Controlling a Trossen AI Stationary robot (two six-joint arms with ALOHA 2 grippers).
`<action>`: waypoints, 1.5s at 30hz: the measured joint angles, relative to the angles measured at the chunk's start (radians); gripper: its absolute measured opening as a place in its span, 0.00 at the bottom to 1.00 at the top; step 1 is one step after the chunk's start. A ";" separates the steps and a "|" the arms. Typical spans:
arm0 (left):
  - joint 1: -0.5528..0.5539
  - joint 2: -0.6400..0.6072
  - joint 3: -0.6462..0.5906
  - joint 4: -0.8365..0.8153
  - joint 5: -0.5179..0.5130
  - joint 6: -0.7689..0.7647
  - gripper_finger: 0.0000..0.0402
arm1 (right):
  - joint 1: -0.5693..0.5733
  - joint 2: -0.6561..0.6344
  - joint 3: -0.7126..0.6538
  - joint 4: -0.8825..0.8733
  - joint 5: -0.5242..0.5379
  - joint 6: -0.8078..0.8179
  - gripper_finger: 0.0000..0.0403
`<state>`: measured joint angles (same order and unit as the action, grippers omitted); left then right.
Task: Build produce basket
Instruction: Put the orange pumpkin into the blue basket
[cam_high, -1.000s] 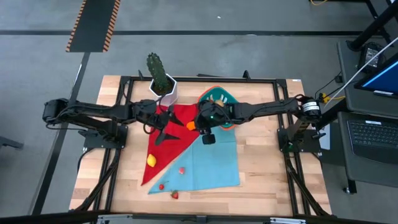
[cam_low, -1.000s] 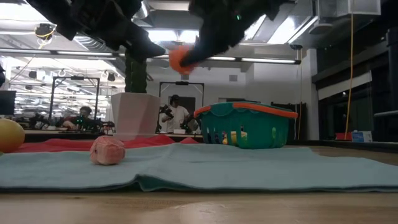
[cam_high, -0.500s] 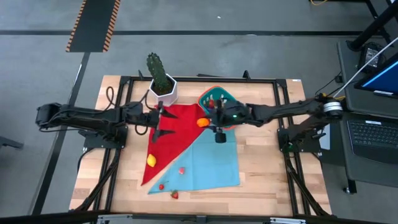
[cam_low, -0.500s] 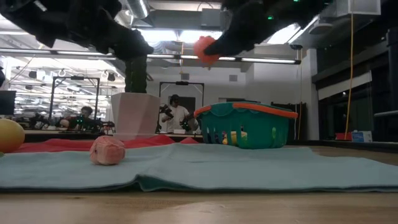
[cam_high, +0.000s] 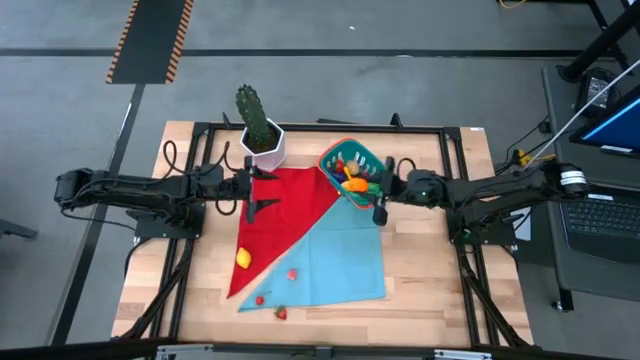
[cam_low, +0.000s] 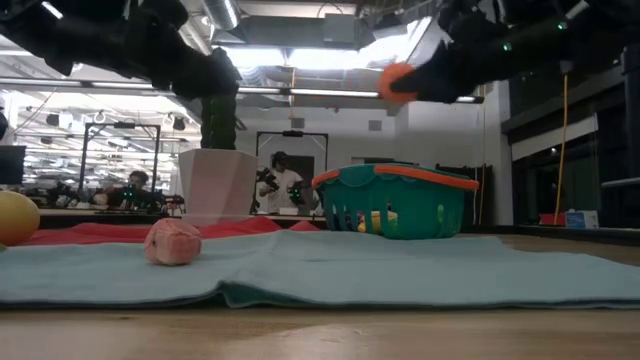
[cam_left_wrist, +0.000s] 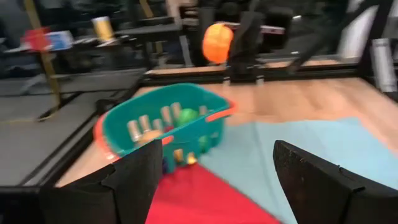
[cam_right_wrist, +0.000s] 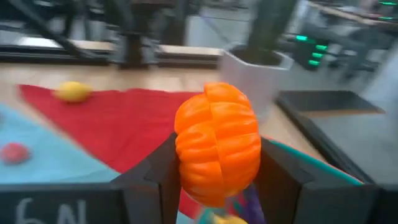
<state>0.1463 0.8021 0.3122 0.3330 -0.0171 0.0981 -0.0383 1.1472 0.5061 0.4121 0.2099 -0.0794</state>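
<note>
The teal basket (cam_high: 343, 160) with its orange-red rim stands on the far part of the cloth, with several pieces of produce inside it. It also shows in the low view (cam_low: 395, 203) and the left wrist view (cam_left_wrist: 163, 126). My right gripper (cam_right_wrist: 217, 186) is shut on an orange (cam_right_wrist: 217, 144) that hangs above the basket (cam_low: 397, 82). My left gripper (cam_left_wrist: 217, 186) is open over the red cloth (cam_high: 285, 215), left of the basket, with nothing between its fingers. A lemon (cam_high: 243, 258) and small red pieces (cam_high: 292, 272) lie on the cloth. My right gripper pinches the orange's two opposite sides (cam_right_wrist: 183, 155) between its two fingers. The fingers lie about level and come from the table's right side. The orange (cam_high: 355, 185) is lifted clear, above the basket's near right part.
A white pot with a cactus (cam_high: 262, 140) stands at the far left of the cloth, close to the basket. The teal cloth (cam_high: 340, 260) covers the near middle. A pink piece (cam_low: 172, 242) lies on it. Bare wood (cam_high: 430, 250) is on the right.
My right gripper has carried the orange toward the table's right edge, from over the red cloth to over the basket, keeping it lifted. My left gripper has drawn back a little toward the table's left edge and stays open.
</note>
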 joint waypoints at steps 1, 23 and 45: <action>0.000 0.001 0.000 -0.001 -0.027 -0.006 0.74 | 0.000 -0.010 -0.014 0.000 0.038 0.001 0.40; -0.001 0.001 0.000 -0.012 -0.105 -0.018 0.74 | -0.004 -0.027 0.090 -0.259 0.261 0.003 0.40; -0.003 0.002 0.000 -0.007 -0.104 -0.019 0.74 | -0.206 0.345 0.535 -0.788 0.005 0.016 0.40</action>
<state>0.1429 0.8040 0.3122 0.3264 -0.1211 0.0795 -0.2439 1.4920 1.0411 -0.3761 0.2154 -0.0639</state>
